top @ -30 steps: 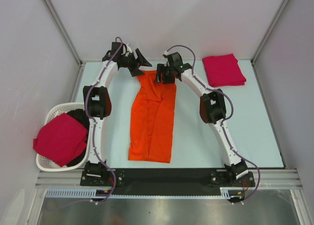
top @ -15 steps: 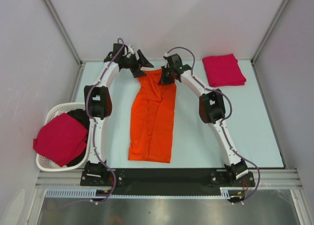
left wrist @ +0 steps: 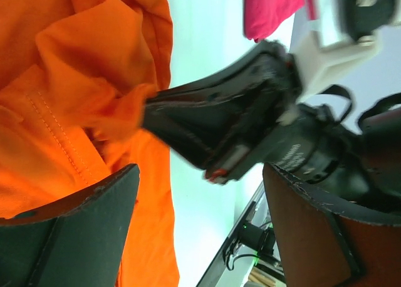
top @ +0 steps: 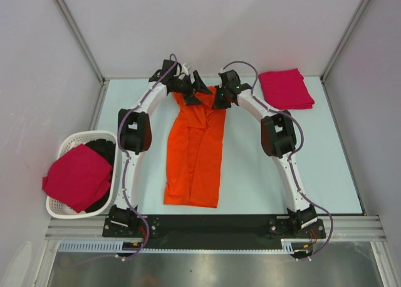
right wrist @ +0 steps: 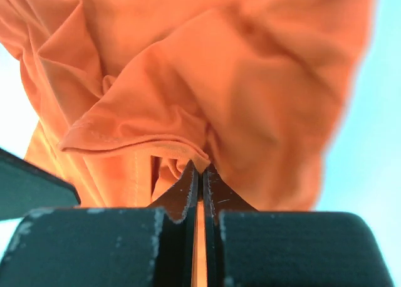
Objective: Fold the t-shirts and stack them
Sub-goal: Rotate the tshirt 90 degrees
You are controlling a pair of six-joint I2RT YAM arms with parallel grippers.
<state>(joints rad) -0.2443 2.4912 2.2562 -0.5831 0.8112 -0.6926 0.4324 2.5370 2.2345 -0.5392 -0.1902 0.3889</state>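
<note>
The bright orange t-shirt (top: 195, 155) lies as a long narrow strip down the middle of the table. My right gripper (top: 219, 99) is at its far right corner, and the right wrist view shows the gripper (right wrist: 200, 171) shut on a bunched hem of the orange t-shirt (right wrist: 219, 67). My left gripper (top: 193, 89) hovers open over the middle of its far end. In the left wrist view the gripper (left wrist: 200, 205) holds nothing, the orange t-shirt (left wrist: 75, 80) lies to its left, and the right gripper (left wrist: 219, 130) pinches cloth just ahead. One folded crimson-pink t-shirt (top: 286, 89) lies at the back right.
A white slatted basket (top: 66, 146) stands off the table's left edge, holding a crimson-pink t-shirt (top: 76, 177) over something dark. Grey walls enclose the table on the left, back and right. Both arm bases sit on the black rail at the near edge.
My right gripper has shut on the orange t-shirt's far edge and shifted slightly right. My left gripper has swung right, from beside the t-shirt to over its far end, still open.
</note>
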